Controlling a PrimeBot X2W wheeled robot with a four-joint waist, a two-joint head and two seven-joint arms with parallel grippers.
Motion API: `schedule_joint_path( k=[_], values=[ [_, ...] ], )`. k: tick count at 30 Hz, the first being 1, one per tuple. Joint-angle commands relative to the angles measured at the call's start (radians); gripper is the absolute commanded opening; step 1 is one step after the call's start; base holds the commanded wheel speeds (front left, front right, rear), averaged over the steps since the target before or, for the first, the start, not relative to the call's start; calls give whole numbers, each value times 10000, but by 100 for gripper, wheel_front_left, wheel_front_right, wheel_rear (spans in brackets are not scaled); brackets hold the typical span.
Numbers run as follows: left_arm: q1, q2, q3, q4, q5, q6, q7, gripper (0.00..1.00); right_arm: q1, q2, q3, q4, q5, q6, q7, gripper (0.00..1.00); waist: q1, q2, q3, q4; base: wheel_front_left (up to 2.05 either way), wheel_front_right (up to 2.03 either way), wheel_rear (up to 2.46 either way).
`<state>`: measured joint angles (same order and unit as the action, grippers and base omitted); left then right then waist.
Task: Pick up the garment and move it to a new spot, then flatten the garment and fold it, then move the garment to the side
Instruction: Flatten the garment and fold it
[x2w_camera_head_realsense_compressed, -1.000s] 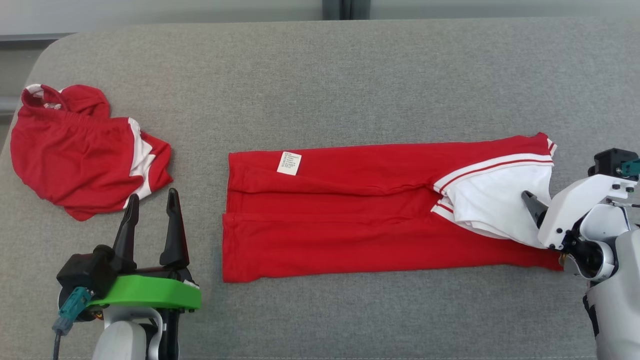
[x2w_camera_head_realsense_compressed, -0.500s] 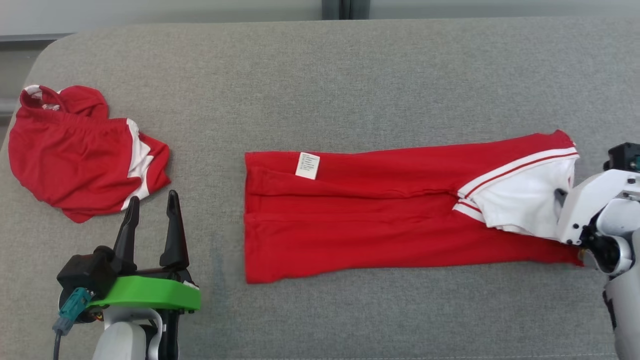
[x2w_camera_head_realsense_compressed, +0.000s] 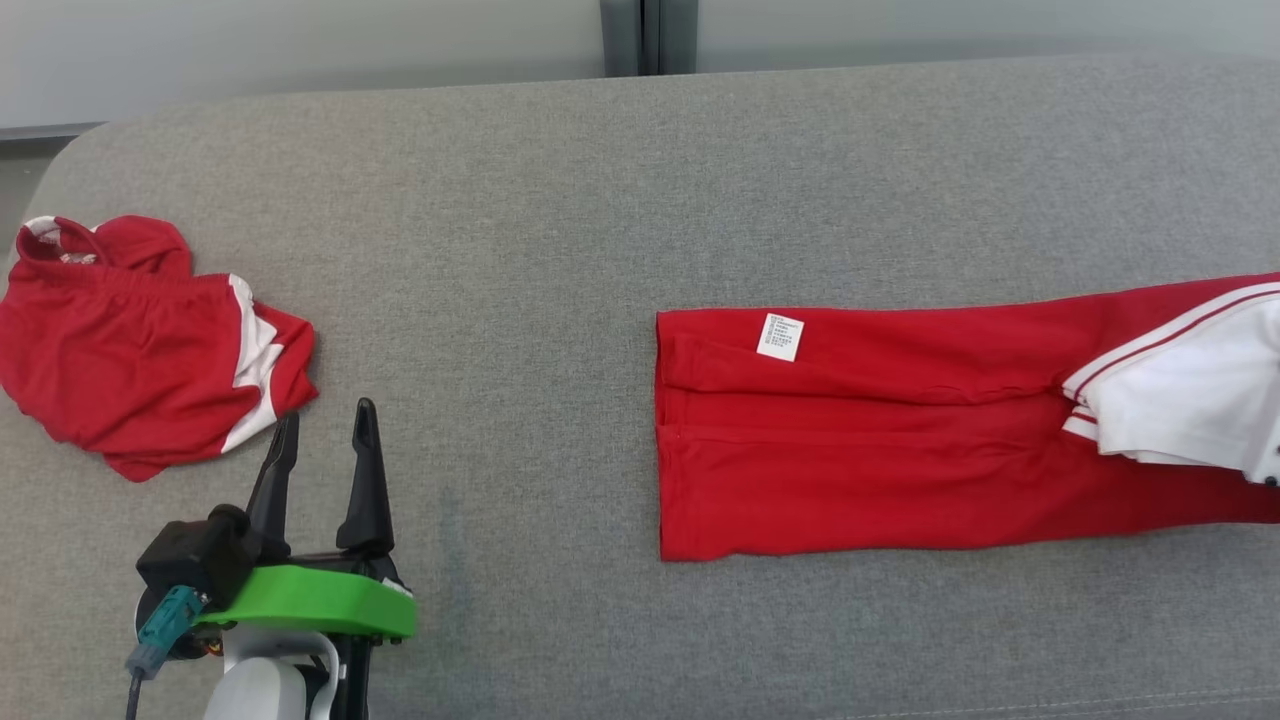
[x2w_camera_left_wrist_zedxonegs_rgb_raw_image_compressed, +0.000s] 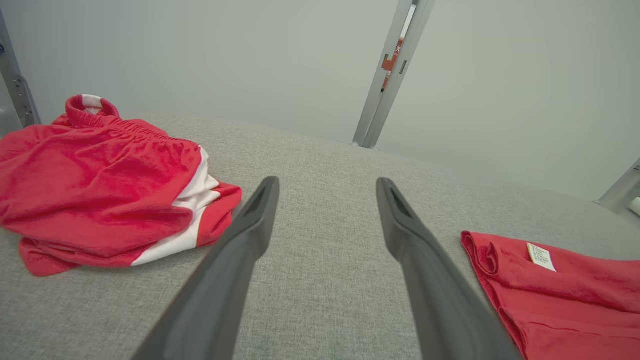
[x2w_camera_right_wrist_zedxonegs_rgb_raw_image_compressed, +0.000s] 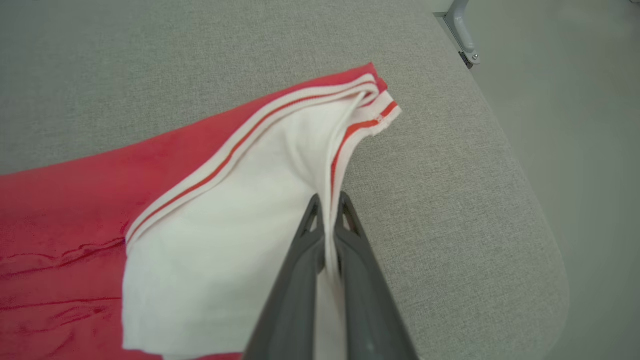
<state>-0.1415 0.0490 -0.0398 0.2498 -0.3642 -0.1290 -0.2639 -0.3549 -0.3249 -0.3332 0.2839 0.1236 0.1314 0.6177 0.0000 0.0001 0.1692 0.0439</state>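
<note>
- Cloth at stake: the long folded red knit garment (x2w_camera_head_realsense_compressed: 850, 450) lies flat toward the right of the grey woven-fabric table (x2w_camera_head_realsense_compressed: 600, 180); its white red-striped sleeve (x2w_camera_right_wrist_zedxonegs_rgb_raw_image_compressed: 225, 215) is at the far right end, running past the head view's edge; a small white care label (x2w_camera_head_realsense_compressed: 780, 336) sits near the left hem.
- Grip: the right gripper (x2w_camera_right_wrist_zedxonegs_rgb_raw_image_compressed: 327, 200) has its 2 dark fingers pinched together on the sleeve's cuff edge; white cloth is sandwiched between them and tents up off the table, near the table's rounded corner.
- Spare tool: the left gripper (x2w_camera_head_realsense_compressed: 326, 420) has its fingers spread and holds nothing; it is poised over bare table between the garment and a crumpled pile of red-and-white shorts (x2w_camera_head_realsense_compressed: 130, 340), nearer the shorts.
- Handling, as I judge it: light, limp and soft; no stiffness to carry a shape, so anything lifted will sag; the knit likely stretches under a pull, and the woven table probably drags on it.
- Risk, as I judge it: a 1-point pinch at the cuff loads only the top layers, so the folded layers may slide apart or skew.
- Where to hold: a deep bite through all stacked layers at a hem or cuff edge looks safest; a 2nd hold at the label end would steady the fold.
</note>
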Motion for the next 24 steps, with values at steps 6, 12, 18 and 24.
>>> schedule_joint_path(
  k=[6,12,18,24],
  values=[
    [206,32,-7,27,30,-27,-3,100,596,508,1935,-1618,366,-11,636,0,0,-1,-197,-148,0,0,0],
    [56,30,-13,18,31,-27,-3,100,201,721,4212,-2269,834,-10,1230,0,0,-1,-147,-146,0,0,0],
    [-153,33,-226,71,-144,-27,-4,100,-776,1010,6289,-1567,1314,-8,1428,0,0,-1,7,68,0,0,0],
    [-357,31,-470,171,-334,-28,-3,100,-1863,1585,7792,-58,1833,-8,1199,0,0,-1,163,560,0,0,0]
  ],
)
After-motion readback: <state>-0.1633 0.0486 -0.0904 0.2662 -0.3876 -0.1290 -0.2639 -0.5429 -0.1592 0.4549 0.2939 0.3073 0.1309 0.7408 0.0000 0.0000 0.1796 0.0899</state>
